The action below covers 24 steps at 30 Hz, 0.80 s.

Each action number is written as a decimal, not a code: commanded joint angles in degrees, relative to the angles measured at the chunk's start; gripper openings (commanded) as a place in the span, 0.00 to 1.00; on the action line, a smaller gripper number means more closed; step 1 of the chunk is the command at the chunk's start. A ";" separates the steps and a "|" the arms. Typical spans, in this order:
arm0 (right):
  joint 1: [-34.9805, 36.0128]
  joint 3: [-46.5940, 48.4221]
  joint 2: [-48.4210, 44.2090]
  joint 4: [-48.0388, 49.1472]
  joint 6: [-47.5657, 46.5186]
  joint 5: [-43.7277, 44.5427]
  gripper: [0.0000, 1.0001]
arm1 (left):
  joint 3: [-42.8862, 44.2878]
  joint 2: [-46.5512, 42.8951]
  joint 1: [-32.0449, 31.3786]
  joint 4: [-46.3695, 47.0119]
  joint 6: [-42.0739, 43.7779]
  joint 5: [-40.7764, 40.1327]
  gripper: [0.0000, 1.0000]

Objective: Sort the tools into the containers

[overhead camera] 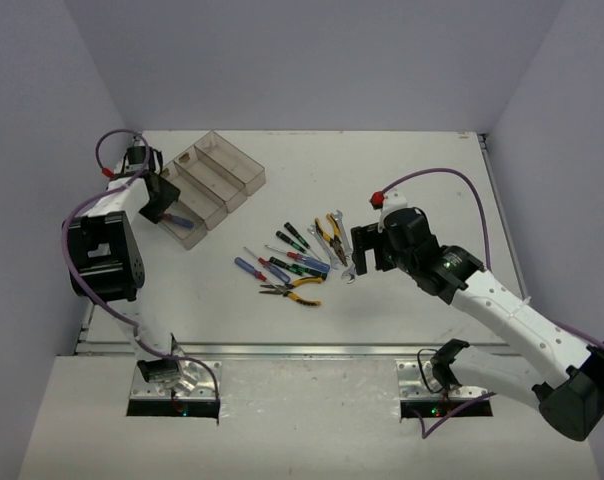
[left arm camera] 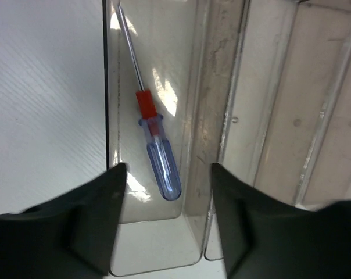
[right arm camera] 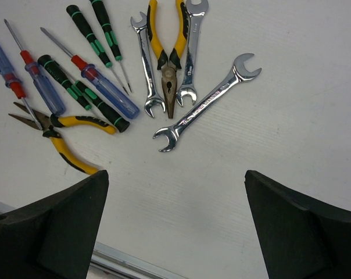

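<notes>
1. Plastic, clear and thin-walled, makes up the four joined containers (overhead camera: 250, 172), a slanting row at the far left of the white tabletop (overhead camera: 412, 170).
2. One blue-handled screwdriver (left arm camera: 160, 160) with a red collar lies flat on the floor of the end bin, the one nearest the arm bases. Its shaft points away from the left wrist camera.
3. The left claw (left arm camera: 167, 174) hangs over that bin with its fingers (left arm camera: 88, 224) about half open and grips nothing. The screwdriver lies free below the gap.
4. The other tools (overhead camera: 297, 255) lie loose in a cluster at the middle of the tabletop, well apart from the containers.
5. The right wrist view shows three silver wrenches (right arm camera: 207, 103). Two lie side by side, flanking the yellow-handled pliers (right arm camera: 167, 64), and the third lies slantwise just beside them.
6. To the left, green-black screwdrivers (right arm camera: 82, 93) and red-collared blue ones fan out. A second pair of pliers (right arm camera: 68, 133) lies at their near edge.
7. The right claw (right arm camera: 175, 183) hovers over bare tabletop just beside the wrenches, its fingers (right arm camera: 303, 226) wide apart with nothing between them.
</notes>
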 commanded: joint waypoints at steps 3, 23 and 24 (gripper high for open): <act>-0.10 0.01 2.79 3.48 -0.98 -0.44 0.99 | 0.46 -11.86 -0.48 3.71 -0.78 -0.51 0.80; 0.17 12.83 31.48 8.60 -15.01 -18.65 0.75 | -24.77 -63.74 -12.44 -1.45 22.57 9.28 1.00; 0.17 14.74 35.35 8.00 -15.39 -18.32 0.70 | -25.28 -64.68 -13.54 -1.39 22.35 8.18 1.00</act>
